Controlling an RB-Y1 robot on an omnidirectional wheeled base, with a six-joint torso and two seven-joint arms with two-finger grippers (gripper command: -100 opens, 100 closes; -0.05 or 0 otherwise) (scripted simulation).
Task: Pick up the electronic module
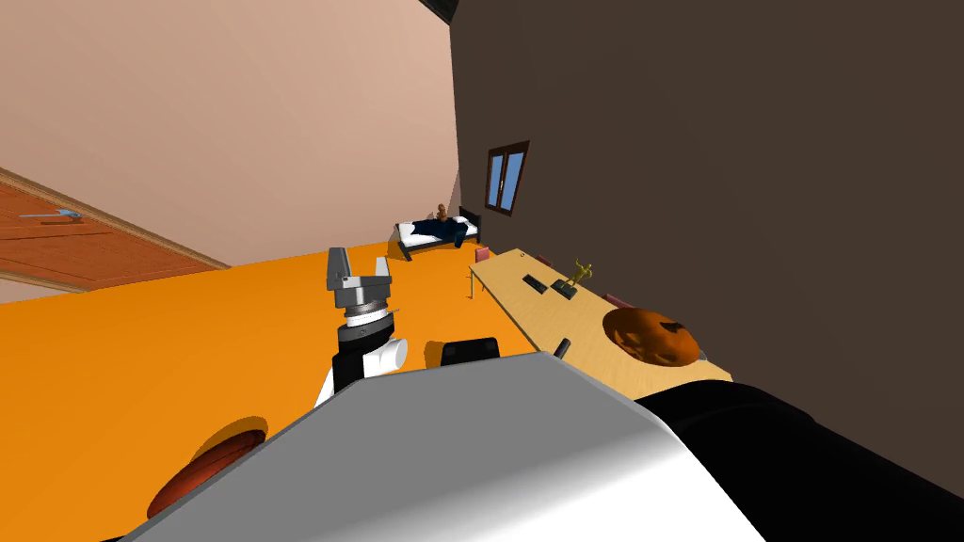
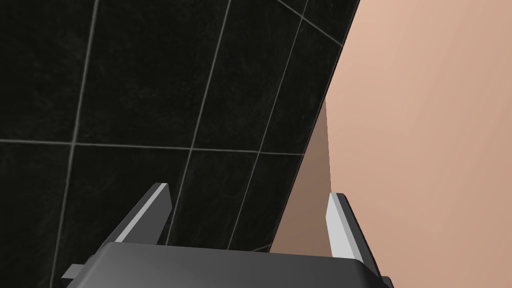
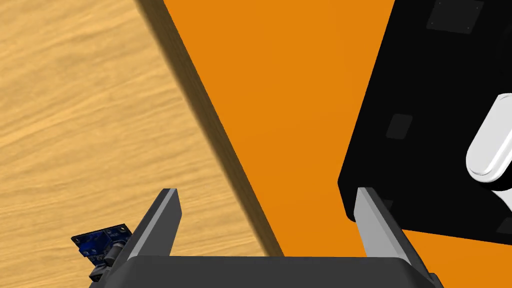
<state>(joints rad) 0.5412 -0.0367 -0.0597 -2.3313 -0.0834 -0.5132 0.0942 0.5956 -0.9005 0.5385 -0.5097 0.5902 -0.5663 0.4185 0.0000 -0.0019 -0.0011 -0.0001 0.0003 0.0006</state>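
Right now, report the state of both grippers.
Left gripper: open, empty.
Right gripper: open, empty; the electronic module lies just outside it.

Right gripper (image 3: 267, 220) is being held with fingers spread, straddling the table (image 3: 75, 100) edge: one finger over wood, the other over orange floor (image 3: 300, 100). Electronic module (image 3: 100, 242) is being partly covered by the wood-side finger; it is lying just outside that finger, not between the two. Bare wood is being left open beyond the module. In the head view, the near stretch of tabletop is being crowded by an orange pumpkin-like lump (image 1: 651, 336). Farther along, room is being taken by a gold figurine (image 1: 581, 273) and flat dark items (image 1: 535, 281). The far side is being closed off by the dark wall (image 1: 753, 188). Left gripper (image 1: 359, 271) is being held up over open floor, fingers apart.
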